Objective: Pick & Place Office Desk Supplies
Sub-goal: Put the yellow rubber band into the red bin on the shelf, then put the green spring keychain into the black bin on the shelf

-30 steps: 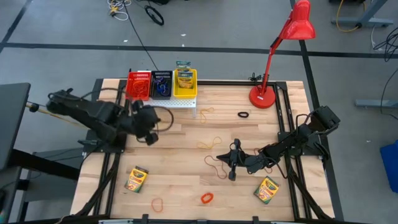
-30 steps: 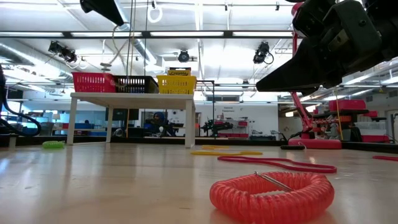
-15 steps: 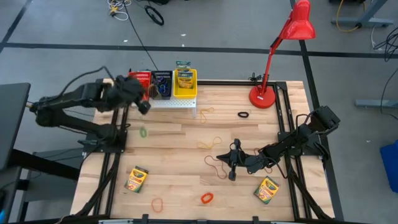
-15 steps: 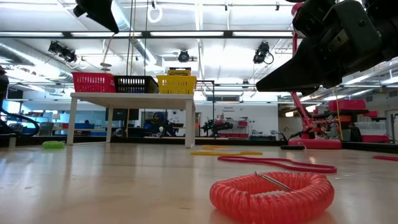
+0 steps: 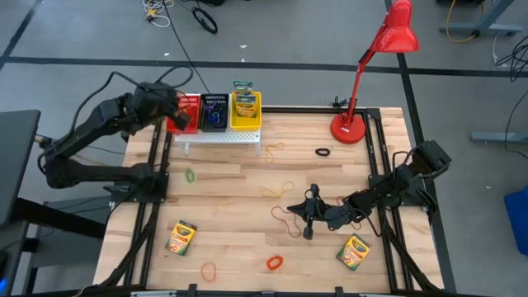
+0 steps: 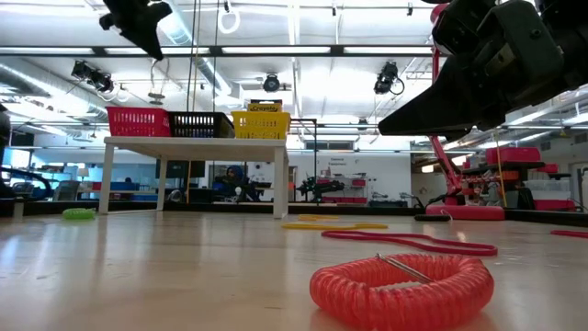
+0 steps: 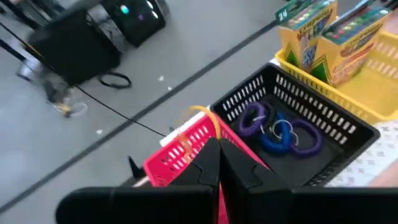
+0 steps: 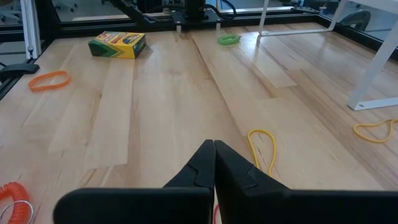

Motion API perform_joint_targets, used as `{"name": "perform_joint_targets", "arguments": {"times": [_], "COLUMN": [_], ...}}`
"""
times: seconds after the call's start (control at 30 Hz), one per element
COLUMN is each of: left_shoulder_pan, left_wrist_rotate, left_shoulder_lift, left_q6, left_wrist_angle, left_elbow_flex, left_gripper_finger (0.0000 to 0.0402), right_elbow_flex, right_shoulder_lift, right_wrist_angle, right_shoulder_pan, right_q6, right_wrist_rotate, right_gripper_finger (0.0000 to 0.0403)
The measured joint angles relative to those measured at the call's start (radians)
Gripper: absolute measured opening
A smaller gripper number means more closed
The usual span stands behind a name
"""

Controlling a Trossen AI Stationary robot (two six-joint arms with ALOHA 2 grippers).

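Observation:
My left gripper (image 5: 183,118) is shut on a thin orange rubber band (image 7: 206,116), above the red basket (image 5: 185,113) on the white stand at the far left. The black basket (image 7: 292,124) beside it holds blue and purple loops. The yellow basket (image 5: 246,110) holds crayon boxes. My right gripper (image 8: 214,149) is shut, low over the table's middle beside a reddish rubber band (image 5: 288,219). Crayon boxes (image 5: 181,237) (image 5: 355,252) lie flat near the front. My left gripper pinches the orange rubber band between its two fingertips (image 7: 211,144), slanting down toward the table's far edge. A loop of the band (image 7: 198,111) sticks out past the fingertips, clear of the red basket's rim (image 7: 180,149) below.
A green loop (image 5: 190,175), a black loop (image 5: 322,153), yellow bands (image 5: 279,190) (image 5: 274,148), an orange band (image 5: 209,270) and a red coil loop (image 5: 274,262) lie on the wood. The red lamp (image 5: 355,124) stands far right.
My left gripper has swung from over the green loop at the table's left middle toward the far edge and up, turning as it went, and now hangs over the red basket. It has stayed shut. The green loop lies uncovered.

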Motion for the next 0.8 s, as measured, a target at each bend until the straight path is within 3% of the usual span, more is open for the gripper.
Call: {"name": "perform_joint_targets", "arguments": {"times": [0.13, 0.27, 0.53, 0.8], "left_shoulder_pan": [0.067, 0.106, 0.137, 0.133], "left_wrist_rotate": [0.111, 0.135, 0.143, 0.149], "left_shoulder_lift": [0.005, 0.006, -0.002, -0.019], "left_q6": [0.034, 0.041, 0.030, 0.032], "left_wrist_angle": [0.005, 0.005, 0.005, 0.008], "left_elbow_flex": [-0.031, -0.108, -0.154, -0.052], "left_gripper_finger": [0.0003, 0.0018, 0.0116, 0.0184], "right_elbow_flex": [0.000, 0.000, 0.000, 0.000], "right_shoulder_lift": [0.000, 0.000, 0.000, 0.000], "right_wrist_angle": [0.000, 0.000, 0.000, 0.000], "right_shoulder_pan": [0.000, 0.000, 0.000, 0.000], "right_q6": [0.000, 0.000, 0.000, 0.000], "right_wrist_rotate": [0.000, 0.000, 0.000, 0.000], "right_gripper_finger": [0.0005, 0.0005, 0.0005, 0.0005]}}
